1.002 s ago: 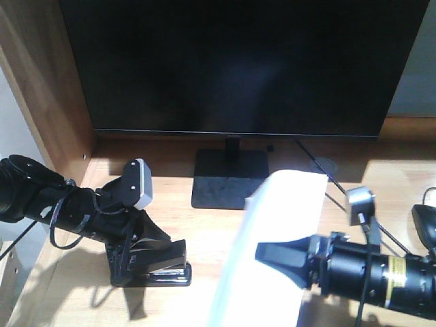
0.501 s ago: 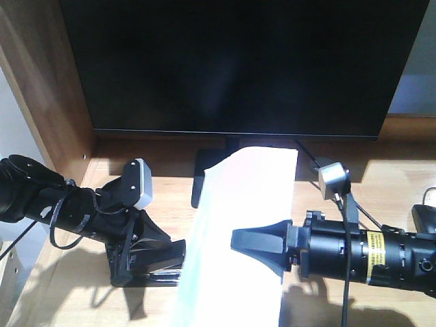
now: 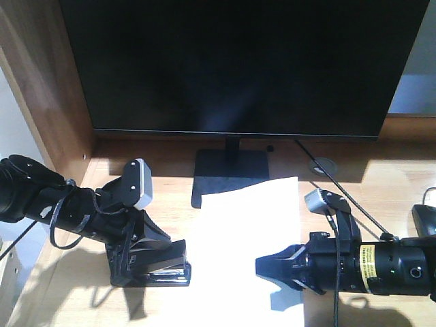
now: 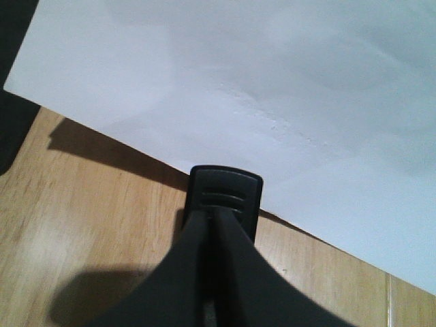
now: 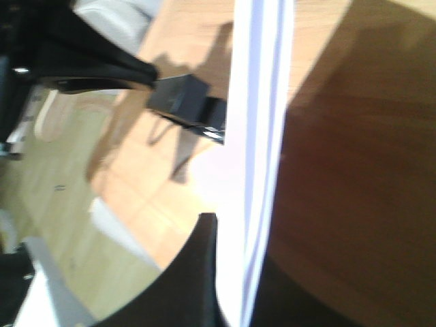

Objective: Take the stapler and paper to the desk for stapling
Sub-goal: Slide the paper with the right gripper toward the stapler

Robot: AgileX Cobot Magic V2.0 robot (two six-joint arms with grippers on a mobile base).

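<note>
**A:** How far along is this looking?

**B:** The stapler is sitting on the desk (image 3: pixel 381 197), and the paper is still being lowered. The stapler (image 3: pixel 170 269) is resting right at the left edge of the paper (image 3: pixel 238 231), and the monitor (image 3: pixel 238 61) is standing beyond them. The stapling itself is waiting to be done.

**A:** And the tools?

**B:** The left tool (image 3: pixel 151 251) is squeezing the stapler, fingers together on it. The right tool (image 3: pixel 272 267) is probably pinching the paper's near right part, but its wrist view is blurring the contact.
</note>
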